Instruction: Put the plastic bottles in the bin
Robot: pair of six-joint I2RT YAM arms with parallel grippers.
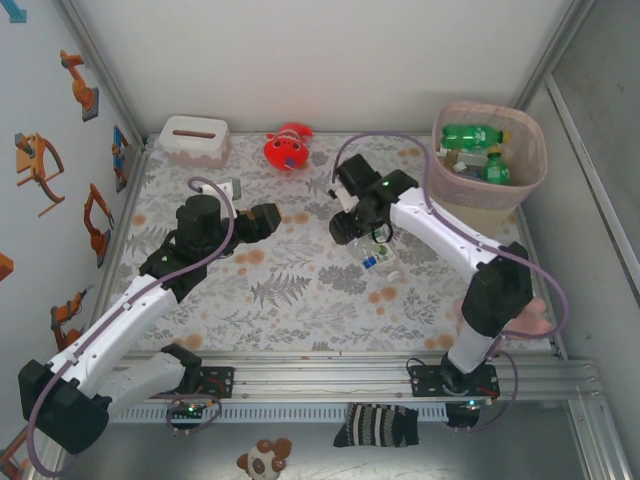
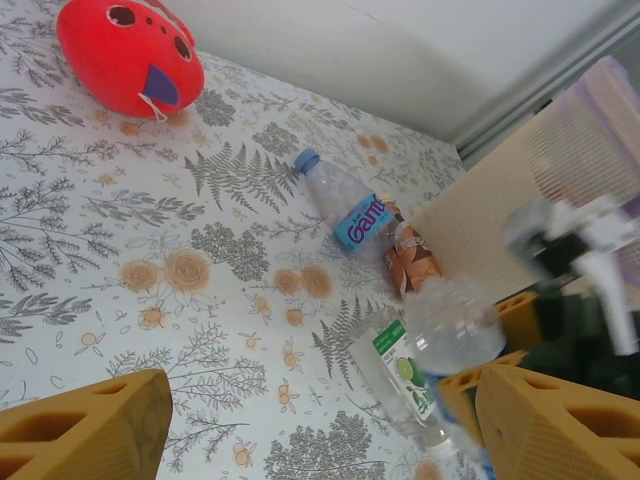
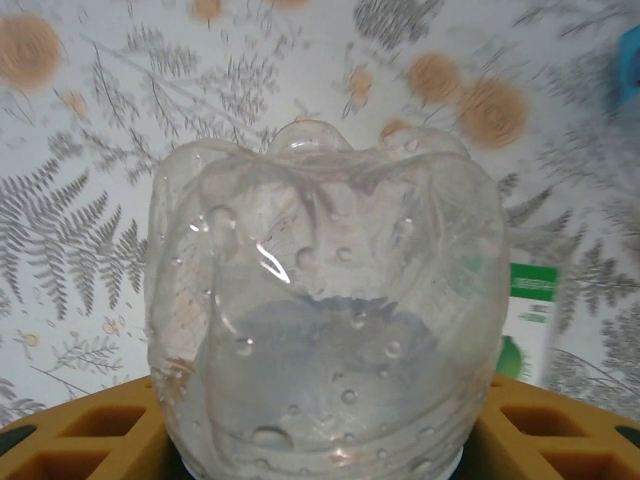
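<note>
My right gripper (image 1: 352, 228) is shut on a clear plastic bottle (image 3: 320, 300), whose ribbed base stands between the yellow fingers (image 3: 90, 440). In the left wrist view that bottle (image 2: 455, 325) is blurred and sits just above the table. Below it lie a clear bottle with a green lime label (image 2: 405, 380), a brown bottle (image 2: 410, 262) and a blue-capped bottle with a blue label (image 2: 345, 208). The pale pink bin (image 1: 532, 150) stands at the far right and holds green bottles (image 1: 470, 135). My left gripper (image 1: 268, 220) hangs open left of the pile, with nothing between its fingers (image 2: 85, 430).
A red plush toy (image 1: 288, 148) lies at the back centre, with a white tissue box (image 1: 195, 138) at the back left. White walls close in the floral table (image 1: 300, 300) on three sides. The right arm reaches across in front of the bin.
</note>
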